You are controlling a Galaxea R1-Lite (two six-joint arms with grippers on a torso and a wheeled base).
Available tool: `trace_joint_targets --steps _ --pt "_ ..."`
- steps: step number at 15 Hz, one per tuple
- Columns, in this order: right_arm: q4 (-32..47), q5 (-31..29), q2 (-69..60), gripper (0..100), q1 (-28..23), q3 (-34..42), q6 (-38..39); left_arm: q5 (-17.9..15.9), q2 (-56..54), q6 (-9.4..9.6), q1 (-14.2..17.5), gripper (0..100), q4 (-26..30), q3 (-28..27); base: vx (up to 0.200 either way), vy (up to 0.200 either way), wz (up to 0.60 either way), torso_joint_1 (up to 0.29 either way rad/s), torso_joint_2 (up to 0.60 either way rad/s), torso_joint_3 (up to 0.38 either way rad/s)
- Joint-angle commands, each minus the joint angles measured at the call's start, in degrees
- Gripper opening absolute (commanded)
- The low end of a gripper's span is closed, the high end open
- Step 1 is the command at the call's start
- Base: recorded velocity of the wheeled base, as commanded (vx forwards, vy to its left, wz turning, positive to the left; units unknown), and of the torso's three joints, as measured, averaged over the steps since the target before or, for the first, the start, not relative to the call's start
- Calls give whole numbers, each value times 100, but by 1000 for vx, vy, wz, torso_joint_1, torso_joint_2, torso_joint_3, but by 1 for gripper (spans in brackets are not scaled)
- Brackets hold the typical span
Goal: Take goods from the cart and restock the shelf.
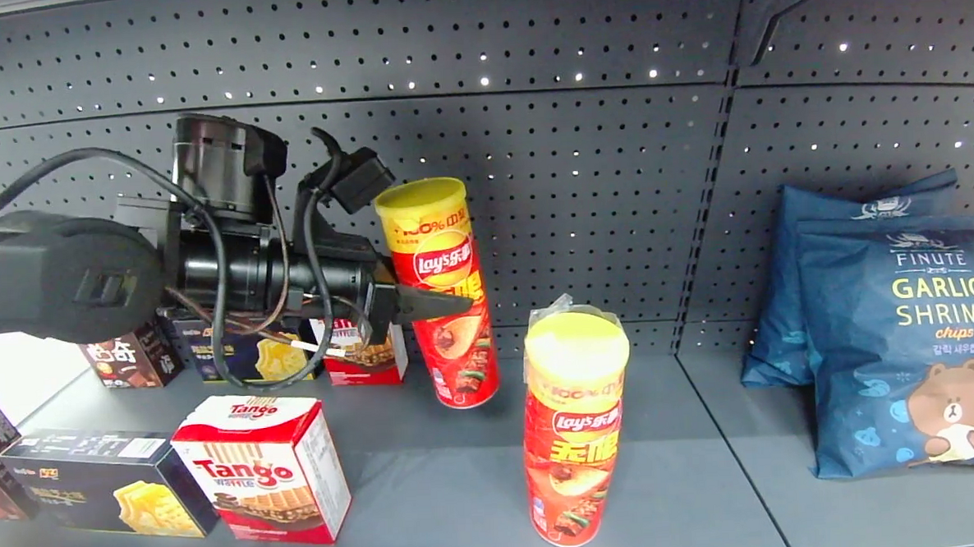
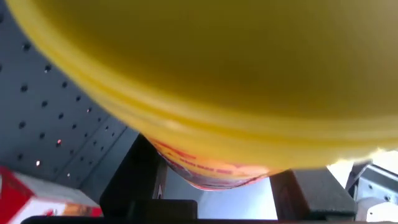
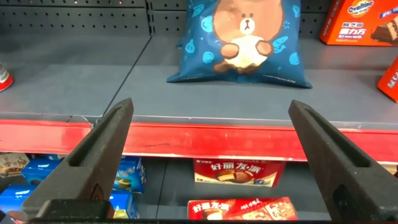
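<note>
The chip can (image 1: 443,296) stands toward the back of the shelf (image 1: 676,462), just in front of the pegboard panel (image 1: 573,179). It is clamped at mid-height in the left gripper (image 1: 455,302) and leans slightly towards 11 o'clock. I cannot tell whether its base touches the shelf. Its yellow lid (image 2: 205,74) carries red print, and the red label below has a round logo and yellow characters.

A second can (image 1: 576,430) with the same label stands upright at 5 o'clock from the first, nearer the front edge and apart from it.

At 9 o'clock, behind the arm, a red box (image 1: 367,357) and two dark boxes (image 1: 252,354) sit in the back row. At 8 o'clock a red-and-white wafer box (image 1: 265,468) lies just beside a dark box with a yellow waffle picture (image 1: 110,483), both near the front edge.

At 3 o'clock, well apart, two blue chip bags (image 1: 901,346) with pale lettering and a cartoon bear lean on the panel. Bare shelf runs between the cans and the bags, crossed by a seam.

The right gripper (image 3: 211,106) hangs before the shelf's red front strip (image 3: 199,140), fingers spread wide and holding nothing, facing the bear bag.
</note>
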Motion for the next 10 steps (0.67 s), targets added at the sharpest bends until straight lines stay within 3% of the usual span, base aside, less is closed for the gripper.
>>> trace_joint_targets --steps 1,3,4,5,7,10 --pt "0 -1 8 100 0 0 -4 -58 585 327 25 0 476 -776 0 0 0 0 0 0" --pt "0 -1 8 100 0 0 -4 -198 884 599 17 0 467 -952 0 0 0 0 0 0" --pt "0 -1 8 100 0 0 -4 -357 980 678 8 0 467 -978 0 0 0 0 0 0" --pt "0 8 8 100 0 0 -4 -673 1174 872 -19 0 511 -1119 0 0 0 0 0 0" --pt "0 8 8 100 0 0 -4 -708 1490 1109 -89 0 511 -1435 0 0 0 0 0 0" --pt "0 -1 8 100 0 0 -4 -699 1807 1144 -133 0 520 -1822 0 0 0 0 0 0"
